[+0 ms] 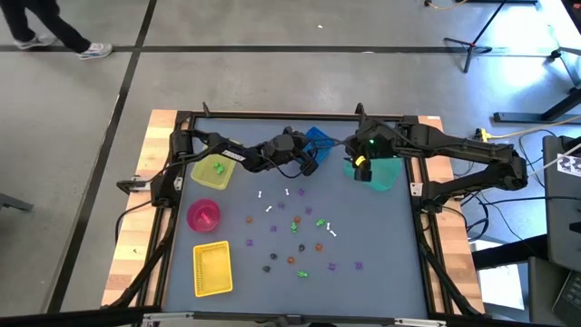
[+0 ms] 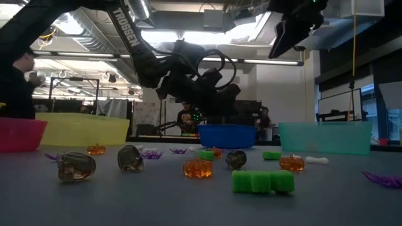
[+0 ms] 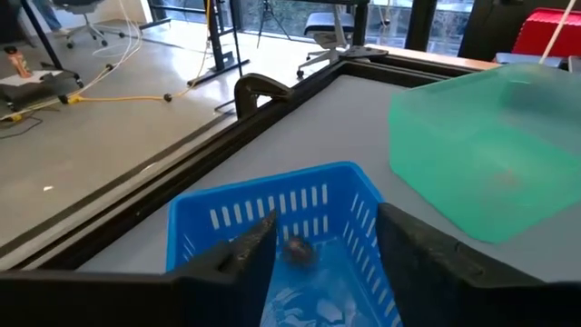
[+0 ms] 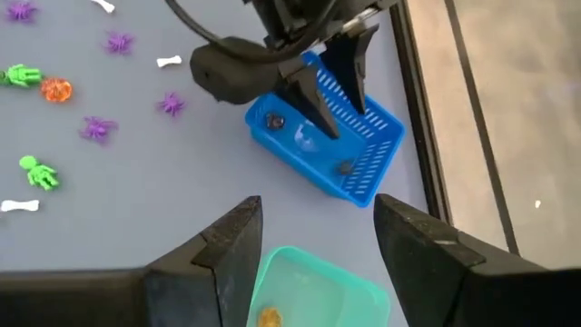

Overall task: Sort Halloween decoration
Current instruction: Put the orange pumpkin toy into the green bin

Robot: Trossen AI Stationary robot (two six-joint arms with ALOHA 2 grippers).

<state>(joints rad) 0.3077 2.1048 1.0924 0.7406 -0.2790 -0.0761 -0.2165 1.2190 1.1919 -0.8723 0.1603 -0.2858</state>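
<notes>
The Halloween decoration (image 1: 295, 232) is a scatter of tiny green, purple, orange, dark and white trinkets lying on the grey table's middle. In the low view a green one (image 2: 262, 181) and an orange pumpkin (image 2: 198, 167) lie close by. My left gripper (image 3: 327, 218) is open just above the blue basket (image 3: 272, 213) at the far edge. A dark trinket (image 3: 298, 250) shows down in the basket between the fingers, apart from them. My right gripper (image 4: 318, 204) hovers open and empty over the teal bin (image 4: 304, 286), which holds an orange trinket (image 4: 269, 316).
A yellow rectangular bin (image 1: 213, 171), a pink bowl (image 1: 203, 214) and a yellow basket (image 1: 212, 269) stand along the table's left side. The two grippers are close together near the far edge. A raised dark rim (image 1: 272, 116) frames the table. People show in the room beyond.
</notes>
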